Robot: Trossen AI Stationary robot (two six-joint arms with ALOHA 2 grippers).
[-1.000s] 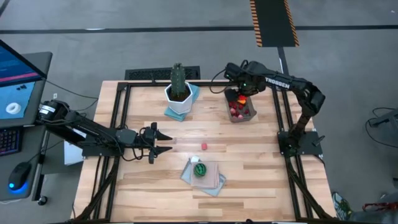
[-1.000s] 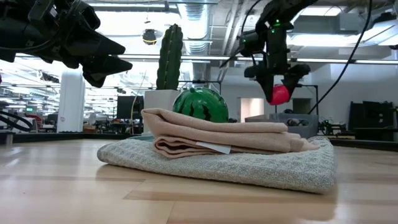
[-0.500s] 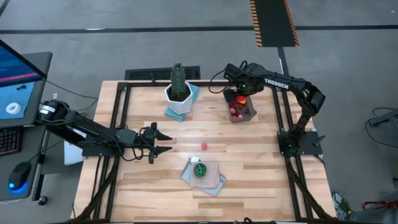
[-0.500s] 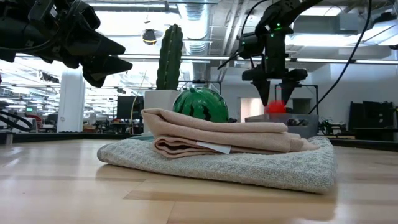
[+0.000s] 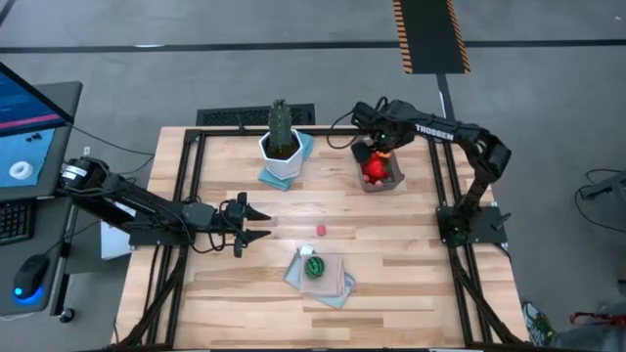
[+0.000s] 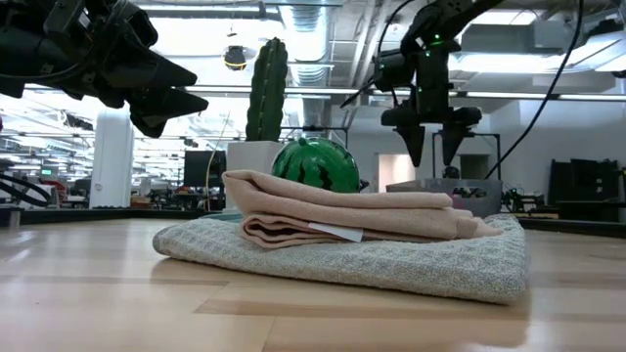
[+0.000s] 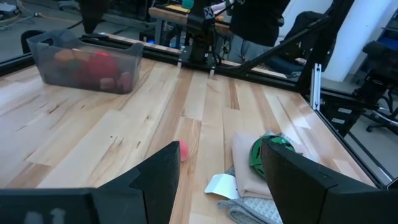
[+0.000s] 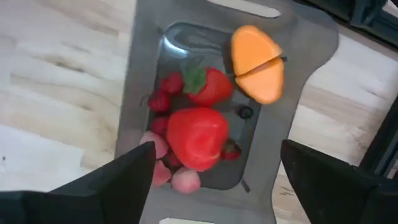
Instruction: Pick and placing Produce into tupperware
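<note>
My right gripper (image 5: 380, 143) hangs open, pointing down, over the tupperware (image 5: 396, 182), a translucent grey tub at the table's far right. In the right wrist view a large red piece (image 8: 196, 137), a strawberry (image 8: 205, 84), an orange piece (image 8: 256, 62) and small pink bits lie in the tub (image 8: 140, 93), between and beyond my open fingers. A small red piece (image 5: 321, 231) lies on the bare wood mid-table. A green-striped round piece (image 5: 313, 266) sits on a folded cloth (image 5: 333, 279). My left gripper (image 5: 259, 222) waits open at the left.
A tall green cactus in a white pot (image 5: 281, 137) stands on a blue cloth at the far middle. A black frame (image 5: 196, 156) runs along the table's edges. Bare wood lies between the cloth, the pot and the tub.
My right gripper has opened above the tupperware and let go of the large red piece, which has fallen from between its fingers into the tub among the other produce. The gripper has stayed over the tub.
</note>
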